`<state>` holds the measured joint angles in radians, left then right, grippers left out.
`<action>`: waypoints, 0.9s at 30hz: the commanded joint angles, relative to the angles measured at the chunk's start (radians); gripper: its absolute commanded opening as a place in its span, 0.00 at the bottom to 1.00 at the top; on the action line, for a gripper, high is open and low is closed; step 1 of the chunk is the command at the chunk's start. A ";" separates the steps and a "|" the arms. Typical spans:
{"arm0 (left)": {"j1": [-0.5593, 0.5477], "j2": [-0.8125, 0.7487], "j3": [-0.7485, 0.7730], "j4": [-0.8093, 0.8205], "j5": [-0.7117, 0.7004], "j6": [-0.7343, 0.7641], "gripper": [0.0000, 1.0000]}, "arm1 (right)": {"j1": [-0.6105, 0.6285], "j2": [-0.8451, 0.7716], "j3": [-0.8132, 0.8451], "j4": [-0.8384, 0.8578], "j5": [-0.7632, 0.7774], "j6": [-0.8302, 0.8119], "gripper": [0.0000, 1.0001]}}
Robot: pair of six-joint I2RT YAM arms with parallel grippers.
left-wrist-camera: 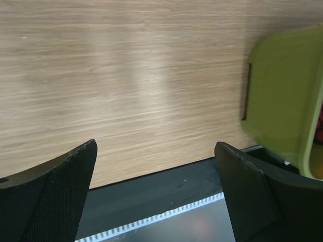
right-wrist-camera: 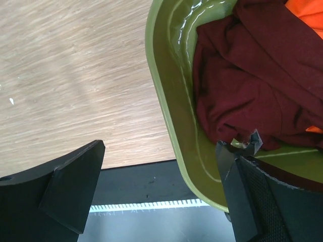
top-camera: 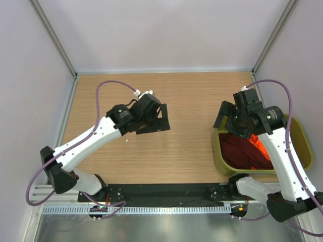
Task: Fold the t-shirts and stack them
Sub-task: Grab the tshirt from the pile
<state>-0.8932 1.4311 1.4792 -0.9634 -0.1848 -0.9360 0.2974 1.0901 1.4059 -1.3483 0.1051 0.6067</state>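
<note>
The maroon t-shirt [right-wrist-camera: 252, 75] lies crumpled in the olive-green tub [right-wrist-camera: 166, 101], just beyond the right gripper's [right-wrist-camera: 160, 151] right finger [right-wrist-camera: 262, 201], whose tip looks very near the cloth's edge; contact cannot be told. The orange t-shirt [right-wrist-camera: 308, 15] shows past the maroon one, farther from that finger, also in the tub. The tub's rim runs between the right gripper's fingers, which stand wide apart and hold nothing. The left gripper [left-wrist-camera: 156, 146] hangs over bare wooden table [left-wrist-camera: 126, 75], fingers wide apart and empty, the tub off beyond its right finger.
</note>
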 commanded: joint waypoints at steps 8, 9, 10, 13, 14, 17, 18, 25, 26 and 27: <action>0.252 -0.359 -0.223 0.103 0.168 0.195 0.95 | -0.006 -0.015 0.105 -0.224 0.222 0.099 0.84; 0.292 -0.351 -0.220 0.094 0.183 0.231 0.94 | -0.015 -0.004 0.105 -0.239 0.249 0.102 0.82; 0.306 -0.345 -0.200 0.069 0.241 0.250 0.93 | -0.030 0.019 0.104 -0.253 0.280 0.094 0.80; 0.324 -0.301 -0.154 0.031 0.278 0.359 0.89 | -0.170 0.033 0.090 -0.250 0.268 0.041 0.77; 0.326 -0.287 -0.125 0.002 0.288 0.385 0.87 | -0.222 0.031 0.068 -0.217 0.251 -0.002 0.75; 0.327 -0.259 -0.097 -0.047 0.295 0.476 0.83 | -0.436 0.045 0.015 -0.155 0.183 -0.060 0.69; 0.330 -0.259 -0.097 -0.051 0.298 0.495 0.82 | -0.467 0.060 -0.001 -0.138 0.176 -0.061 0.67; 0.333 -0.311 -0.149 -0.021 0.312 0.580 0.82 | -0.593 0.128 -0.133 0.032 0.191 -0.048 0.48; 0.330 -0.314 -0.151 -0.026 0.314 0.597 0.82 | -0.601 0.134 -0.151 0.063 0.212 -0.054 0.47; 0.324 -0.316 -0.149 -0.031 0.308 0.611 0.82 | -0.607 0.140 -0.159 0.073 0.223 -0.068 0.47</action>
<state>-0.5644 1.1442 1.3327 -0.9882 0.0971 -0.4091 -0.2863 1.2274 1.2644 -1.3315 0.2764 0.5720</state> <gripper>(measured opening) 0.820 0.474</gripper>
